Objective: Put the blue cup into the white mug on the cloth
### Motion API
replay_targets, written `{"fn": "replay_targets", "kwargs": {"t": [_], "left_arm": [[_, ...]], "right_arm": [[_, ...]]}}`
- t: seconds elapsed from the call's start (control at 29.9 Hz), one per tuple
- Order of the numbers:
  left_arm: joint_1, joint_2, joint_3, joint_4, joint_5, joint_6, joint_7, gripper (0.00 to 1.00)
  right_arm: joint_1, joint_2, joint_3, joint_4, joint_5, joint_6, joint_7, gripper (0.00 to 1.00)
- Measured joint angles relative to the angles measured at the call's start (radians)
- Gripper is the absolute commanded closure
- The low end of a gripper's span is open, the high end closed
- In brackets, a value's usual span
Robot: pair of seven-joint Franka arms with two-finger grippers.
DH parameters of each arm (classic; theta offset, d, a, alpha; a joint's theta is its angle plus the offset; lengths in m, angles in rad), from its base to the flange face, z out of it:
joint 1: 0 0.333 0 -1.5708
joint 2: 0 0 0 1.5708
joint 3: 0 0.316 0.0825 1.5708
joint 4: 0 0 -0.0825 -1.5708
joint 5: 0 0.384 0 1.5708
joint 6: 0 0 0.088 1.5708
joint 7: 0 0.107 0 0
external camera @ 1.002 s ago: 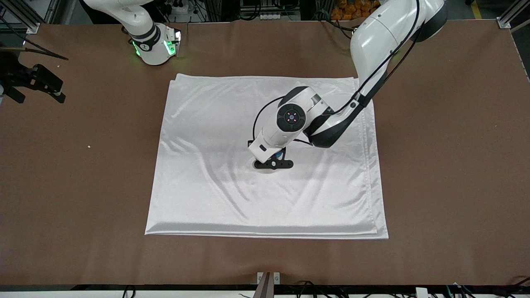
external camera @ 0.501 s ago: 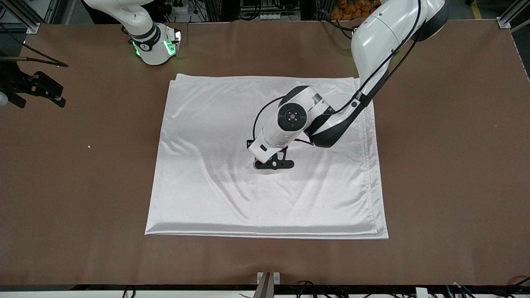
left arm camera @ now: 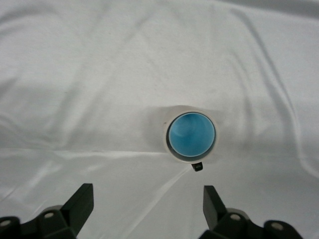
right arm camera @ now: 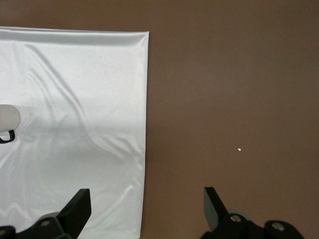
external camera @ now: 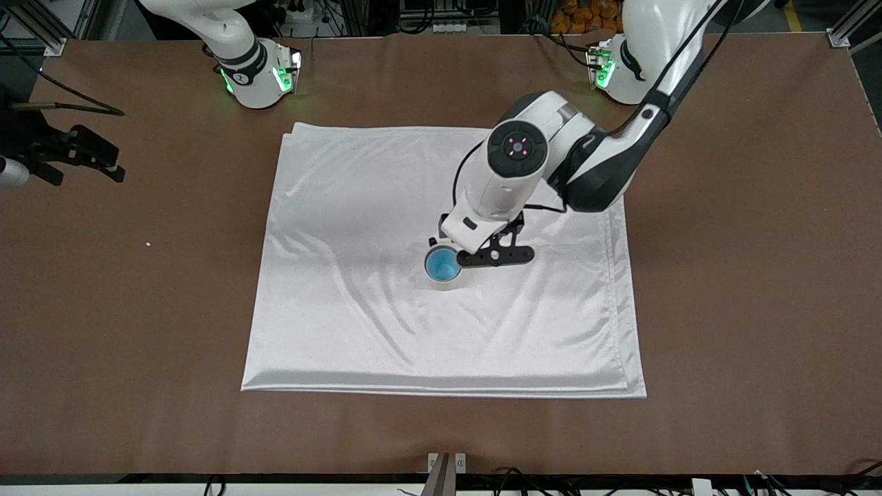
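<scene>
Nearest the front camera, the folded edge of the cloth is lying flat on the brown table, and the shiny white fabric is spreading up from there in soft wrinkles toward the robots' bases. Around the middle of the cloth, the white mug is standing upright, and the blue cup is sitting inside it, so that only a thin cream rim is showing around the blue. In the left wrist view the blue cup is filling the white mug almost completely, and a small dark piece at the mug's rim is probably its black handle, though little of it is visible. Above the cloth, just beside the mug toward the left arm's end of the table, the left gripper is hanging in the air with its fingers spread wide and nothing between them; the left wrist view is showing both fingers well apart from the mug. Farther up, toward the right arm's end of the table, the right gripper is waiting over bare table off the cloth, its fingers likewise parted and holding nothing. A tiny white speck is lying on the table near it.
</scene>
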Motion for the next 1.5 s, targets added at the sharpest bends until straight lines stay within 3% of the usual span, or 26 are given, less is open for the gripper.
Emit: {"fn": "replay_targets", "kwargs": {"t": [0.3, 0.57, 0.84, 1.07, 1.5], "left_arm": [[0.004, -0.244, 0.092, -0.168, -0.001, -0.060, 0.030, 0.00], [0.019, -0.471, 0.223, -0.334, -0.105, -0.065, 0.247, 0.00], [0.071, -0.644, 0.318, -0.453, -0.121, -0.107, 0.448, 0.00], [0.120, -0.680, 0.368, -0.429, -0.143, -0.155, 0.537, 0.00], [0.127, -0.621, 0.427, -0.250, -0.164, -0.272, 0.571, 0.00]], "right_arm": [[0.004, 0.055, 0.010, 0.058, 0.007, -0.062, -0.002, 0.00], [0.005, 0.089, 0.030, 0.109, 0.008, -0.083, -0.002, 0.00], [0.000, 0.090, 0.027, 0.118, 0.021, -0.087, -0.002, 0.00], [-0.001, 0.090, 0.025, 0.125, 0.026, -0.091, -0.002, 0.00], [0.011, 0.091, 0.029, 0.126, 0.028, -0.093, -0.003, 0.00]]}}
